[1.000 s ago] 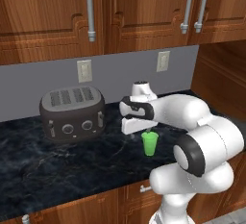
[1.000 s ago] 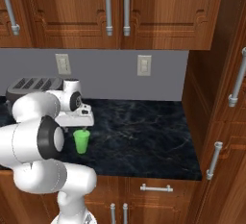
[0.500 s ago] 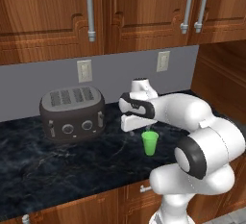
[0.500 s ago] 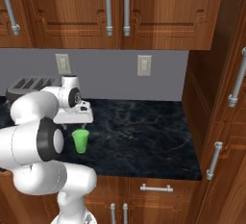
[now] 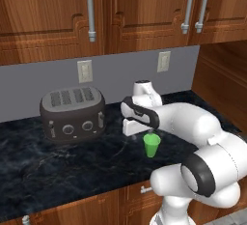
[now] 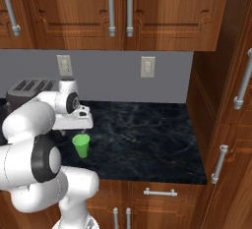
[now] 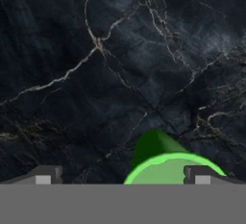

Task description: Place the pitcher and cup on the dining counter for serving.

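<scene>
The small green cup (image 5: pixel 151 146) (image 6: pixel 81 146) stands upright on the black marbled worktop (image 5: pixel 58 166), right of the toaster. My gripper (image 5: pixel 144 131) (image 6: pixel 69 131) hangs just above it, pointing down, jaws open and holding nothing. In the hand view the cup's rim (image 7: pixel 163 166) lies at the bottom, off to the right of the middle of my gripper (image 7: pixel 122 177), with the right fingertip (image 7: pixel 199 175) over the rim. The pitcher and the dining counter are out of view.
A dark four-slot toaster (image 5: pixel 72 114) (image 6: pixel 28 89) stands at the back left of the worktop. Wooden wall cabinets (image 5: pixel 144 11) hang overhead. A tall wood panel (image 6: pixel 221 100) closes the right end. Bare worktop (image 6: pixel 147 129) stretches right of the cup.
The hand has dipped slightly toward the cup. The jaws stay open and the cup has shifted slightly.
</scene>
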Robot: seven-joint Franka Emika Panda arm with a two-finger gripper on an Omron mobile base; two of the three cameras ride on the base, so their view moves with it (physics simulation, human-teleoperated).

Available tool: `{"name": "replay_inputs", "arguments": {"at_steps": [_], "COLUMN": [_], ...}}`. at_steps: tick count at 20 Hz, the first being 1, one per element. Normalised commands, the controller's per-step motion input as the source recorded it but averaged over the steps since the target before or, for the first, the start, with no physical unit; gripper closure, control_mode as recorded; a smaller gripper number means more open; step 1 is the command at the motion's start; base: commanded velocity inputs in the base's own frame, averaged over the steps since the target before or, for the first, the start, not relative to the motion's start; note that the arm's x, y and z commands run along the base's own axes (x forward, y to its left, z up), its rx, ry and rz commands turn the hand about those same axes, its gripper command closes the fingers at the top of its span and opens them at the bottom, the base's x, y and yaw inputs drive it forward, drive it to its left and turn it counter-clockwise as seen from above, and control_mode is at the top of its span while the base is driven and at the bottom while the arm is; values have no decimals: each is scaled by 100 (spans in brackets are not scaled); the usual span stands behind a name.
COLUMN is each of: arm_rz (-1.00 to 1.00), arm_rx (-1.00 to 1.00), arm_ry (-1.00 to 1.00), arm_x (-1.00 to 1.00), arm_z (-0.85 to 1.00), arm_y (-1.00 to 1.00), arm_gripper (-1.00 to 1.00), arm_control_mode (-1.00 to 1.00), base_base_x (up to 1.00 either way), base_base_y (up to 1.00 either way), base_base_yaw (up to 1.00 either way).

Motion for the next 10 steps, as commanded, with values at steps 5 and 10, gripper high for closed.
{"name": "replay_inputs", "arguments": {"at_steps": [5, 10], "arm_rz": [0, 0], "arm_rx": [0, 0], "arm_ry": [-1, 0], "arm_x": [-7, 4], "arm_z": [0, -9], "arm_y": [0, -2], "arm_gripper": [-100, -100], "arm_control_mode": [-100, -100], "base_base_x": [0, 0], "base_base_y": [0, 0], "base_base_yaw": [0, 0]}}
